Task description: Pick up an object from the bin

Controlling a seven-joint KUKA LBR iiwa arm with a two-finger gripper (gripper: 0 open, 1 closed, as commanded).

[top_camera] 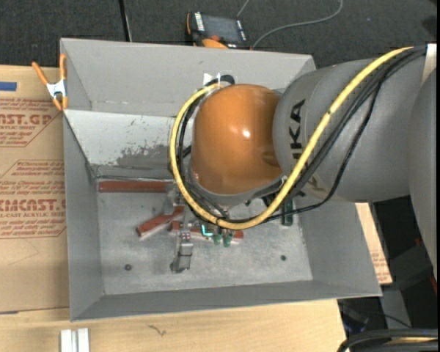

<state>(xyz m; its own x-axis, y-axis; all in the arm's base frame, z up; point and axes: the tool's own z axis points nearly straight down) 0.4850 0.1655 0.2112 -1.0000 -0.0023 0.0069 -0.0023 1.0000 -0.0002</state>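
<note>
Hovering just right of the reddish stick (155, 224), the gripper (182, 255) might knock it aside. Can't tell how wide it's open.

Colours noted: bin (95, 270) plain grey metal, back wall speckled with scuff marks. The long strip (132, 186) is reddish-brown; the shorter strip (155, 226) is the same reddish-brown. The wrist cover (235, 138) is glossy orange, the cable (330, 108) yellow, and the arm (381, 145) grey with black lettering.
</note>
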